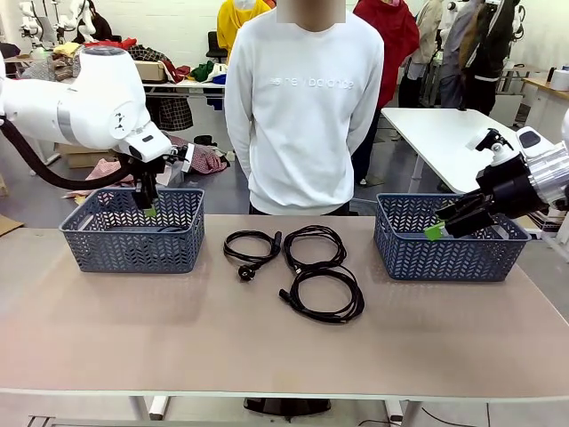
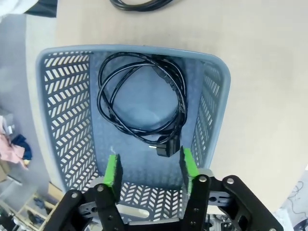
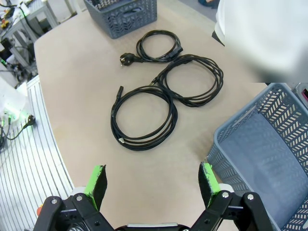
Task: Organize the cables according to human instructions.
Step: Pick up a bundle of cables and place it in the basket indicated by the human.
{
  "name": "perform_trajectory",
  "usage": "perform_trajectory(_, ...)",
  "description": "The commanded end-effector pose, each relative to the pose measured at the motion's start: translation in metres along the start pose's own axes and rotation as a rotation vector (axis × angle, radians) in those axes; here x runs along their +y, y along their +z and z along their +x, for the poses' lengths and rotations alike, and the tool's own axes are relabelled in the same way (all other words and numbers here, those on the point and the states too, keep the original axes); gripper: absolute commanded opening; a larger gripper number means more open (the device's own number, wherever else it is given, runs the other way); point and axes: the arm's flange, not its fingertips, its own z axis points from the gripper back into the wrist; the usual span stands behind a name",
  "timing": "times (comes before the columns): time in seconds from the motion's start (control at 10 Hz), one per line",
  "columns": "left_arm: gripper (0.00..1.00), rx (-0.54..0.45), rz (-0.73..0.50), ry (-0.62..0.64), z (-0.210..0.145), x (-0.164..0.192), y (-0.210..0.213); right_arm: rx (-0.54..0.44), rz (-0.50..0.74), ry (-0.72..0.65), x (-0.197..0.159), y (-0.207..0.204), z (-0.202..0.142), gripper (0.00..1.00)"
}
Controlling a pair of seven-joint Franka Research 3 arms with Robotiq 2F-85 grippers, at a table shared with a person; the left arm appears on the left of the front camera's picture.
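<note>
Three cables lie unsorted mid-frame in front view, left gripper and right gripper spread wide, empty; left wrist view: fourth cable apparently sorted inside left basket; right wrist view: right basket empty, lower right.

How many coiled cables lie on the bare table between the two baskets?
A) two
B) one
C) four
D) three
D: three black coils lie on the table: the cable with the round plug, the middle cable and the nearest cable. Another cable lies inside the left basket.
</note>
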Motion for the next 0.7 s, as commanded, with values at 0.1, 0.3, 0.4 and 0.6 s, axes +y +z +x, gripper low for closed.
perform_trajectory(0.1,0.98,-0.022,-0.032,0.018,0.0001,0.0022,0.0054,-0.028,0.01,0.022,-0.0035,-0.0019,0.0004,1.0)
perform_trajectory(0.3,1.0,-0.025,-0.037,0.017,-0.0001,0.0001,0.0066,-0.028,0.01,0.022,-0.0035,-0.0019,0.0004,1.0)
perform_trajectory(0.4,1.0,-0.026,-0.037,0.017,-0.0001,-0.0006,0.0074,-0.028,0.01,0.022,-0.0035,-0.0019,0.0004,1.0)
perform_trajectory(0.6,1.0,-0.044,-0.031,0.042,-0.0036,0.0001,0.0082,-0.028,0.01,0.022,-0.0035,-0.0019,0.0004,1.0)
